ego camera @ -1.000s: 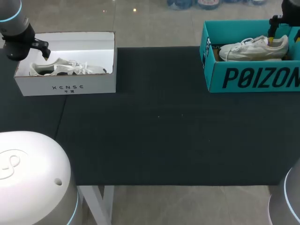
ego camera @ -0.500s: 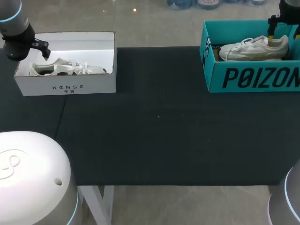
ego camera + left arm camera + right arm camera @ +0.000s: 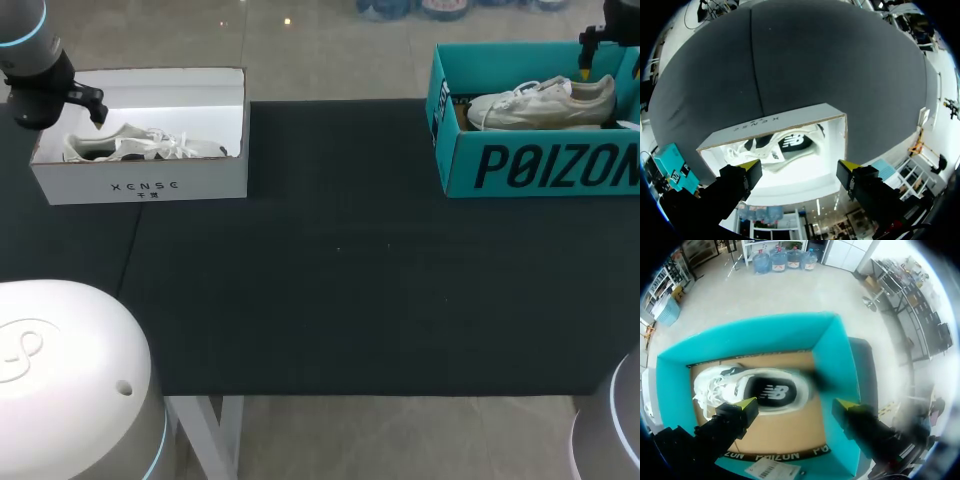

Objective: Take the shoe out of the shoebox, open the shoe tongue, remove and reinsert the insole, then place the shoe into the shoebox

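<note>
alright, both arms are over a box each, the left parked and the right moving, nothing lifted yet, so i'd call this the very first step: getting a shoe out.

your right gripper hangs above the teal shoebox at the far right of the table, fingers spread wide and holding nothing. the off-white sneaker sits upright on the box's brown cardboard floor, directly under those fingers. your left gripper is just as wide open and empty over the white shoebox at the far left, where a white sneaker lies.

to do this pick well, i'd come straight down. straddle the sneaker across its narrow width near the collar and keep both yellow tips clear of the teal walls. stay off the loose laces: they'd likely slip or snag. close gently, since the upper looks soft and should give under the pads. then lift straight up until the sole is clear of the rim before you travel.

now the look of it. the teal-box sneaker is pale cream, toe to the left and heel to the right, with laces bunched toward the toe. the insole shows dark through the opening with a light logo on it. its heel end is blurred from the wrist, so judge that edge from the head view.
</note>
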`<state>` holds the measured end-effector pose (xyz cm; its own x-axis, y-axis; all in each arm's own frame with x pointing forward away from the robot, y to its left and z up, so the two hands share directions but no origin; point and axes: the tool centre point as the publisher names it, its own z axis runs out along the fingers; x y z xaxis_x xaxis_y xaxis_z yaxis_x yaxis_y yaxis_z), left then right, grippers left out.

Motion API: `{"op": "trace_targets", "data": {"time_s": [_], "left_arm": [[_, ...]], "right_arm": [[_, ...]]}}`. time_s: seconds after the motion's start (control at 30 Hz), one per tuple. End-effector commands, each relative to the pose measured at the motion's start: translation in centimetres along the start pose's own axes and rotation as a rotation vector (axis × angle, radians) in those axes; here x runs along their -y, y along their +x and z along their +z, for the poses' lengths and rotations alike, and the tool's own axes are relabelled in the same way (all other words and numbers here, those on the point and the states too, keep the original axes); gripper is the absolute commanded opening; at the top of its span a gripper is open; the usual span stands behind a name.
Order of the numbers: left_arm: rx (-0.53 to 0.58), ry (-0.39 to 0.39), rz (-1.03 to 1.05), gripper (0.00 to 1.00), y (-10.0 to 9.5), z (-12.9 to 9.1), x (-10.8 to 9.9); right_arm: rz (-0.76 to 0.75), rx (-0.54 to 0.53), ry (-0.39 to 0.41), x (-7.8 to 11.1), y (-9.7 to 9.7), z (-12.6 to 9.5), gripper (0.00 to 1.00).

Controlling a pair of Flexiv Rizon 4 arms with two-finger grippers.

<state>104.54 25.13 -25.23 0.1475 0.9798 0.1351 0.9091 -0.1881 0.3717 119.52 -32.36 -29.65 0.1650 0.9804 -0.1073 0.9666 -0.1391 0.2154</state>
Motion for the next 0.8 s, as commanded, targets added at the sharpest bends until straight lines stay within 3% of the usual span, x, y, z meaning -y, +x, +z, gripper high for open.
{"op": "trace_targets", "data": {"time_s": [0.03, 0.8], "left_arm": [[-0.001, 0.000, 0.001, 1.00, 0.0, 0.0, 0.0], [-0.001, 0.000, 0.001, 1.00, 0.0, 0.0, 0.0]], "right_arm": [[-0.002, -0.005, 0.049, -1.4, -0.1, 1.4, 1.00], [-0.020, -0.012, 0.100, -1.1, 0.0, 4.9, 1.00]]}}
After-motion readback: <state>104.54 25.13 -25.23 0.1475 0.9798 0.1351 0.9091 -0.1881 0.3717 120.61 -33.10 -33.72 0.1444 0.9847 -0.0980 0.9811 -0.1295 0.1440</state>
